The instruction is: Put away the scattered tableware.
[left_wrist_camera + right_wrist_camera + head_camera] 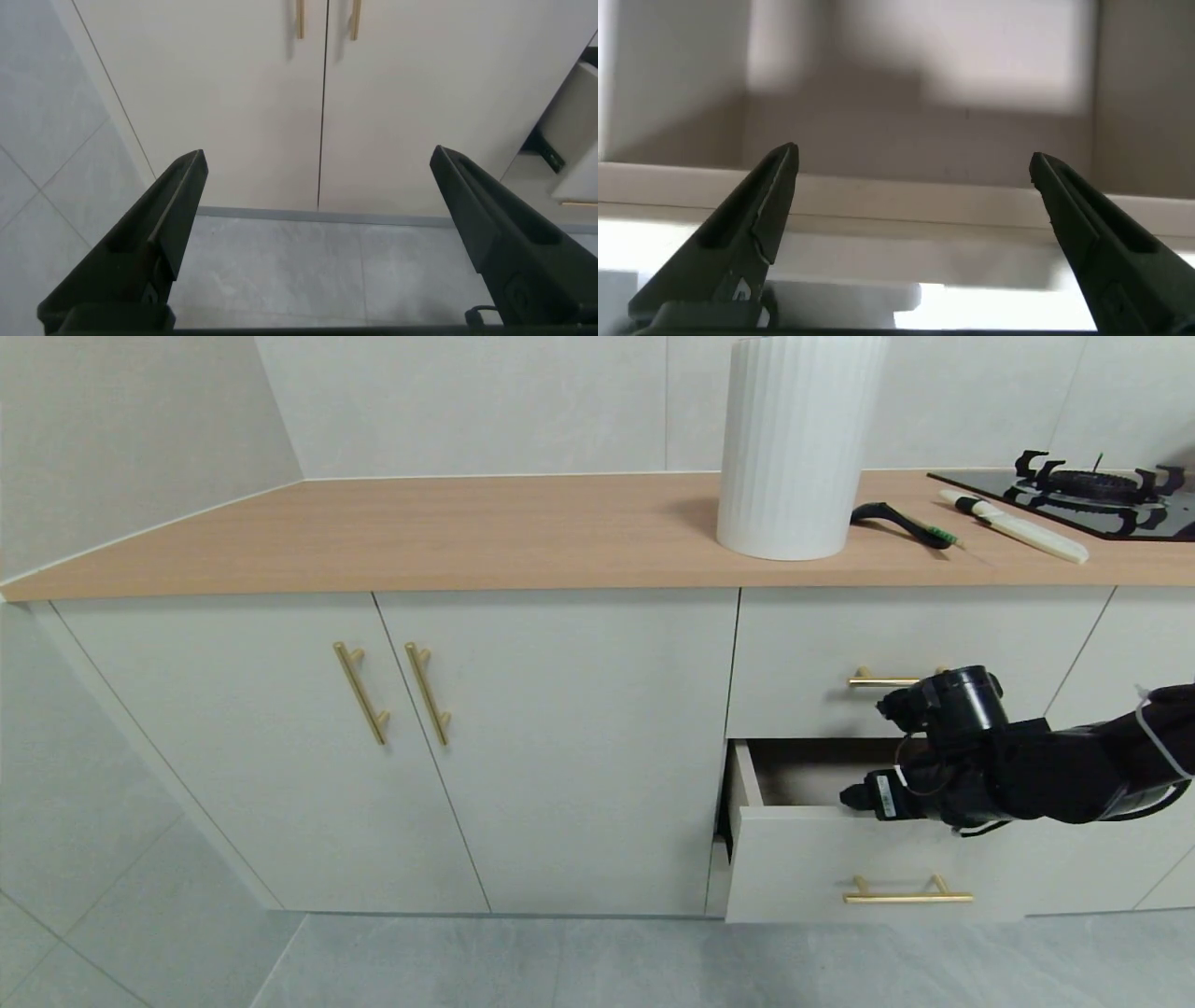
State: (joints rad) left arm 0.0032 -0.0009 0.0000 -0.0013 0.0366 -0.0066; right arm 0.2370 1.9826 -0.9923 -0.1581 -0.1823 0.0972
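On the wooden counter (467,532) lie a black-handled peeler (901,523) and a white knife (1018,527), to the right of a tall white ribbed container (794,448). Below them the lower drawer (812,859) stands pulled out. My right gripper (848,796) hovers at the top edge of the drawer's front panel, pointing into it. In the right wrist view the right gripper (915,159) is open with nothing between its fingers, and the drawer's inside (924,131) looks bare. My left gripper (318,163) is open, low down, facing the cabinet doors (420,93) and the floor.
A gas hob (1092,490) sits at the counter's far right. The upper drawer with its gold handle (887,680) is closed just above my right wrist. Two closed doors (373,737) with gold handles fill the cabinet's left. Grey tiled floor (467,961) lies in front.
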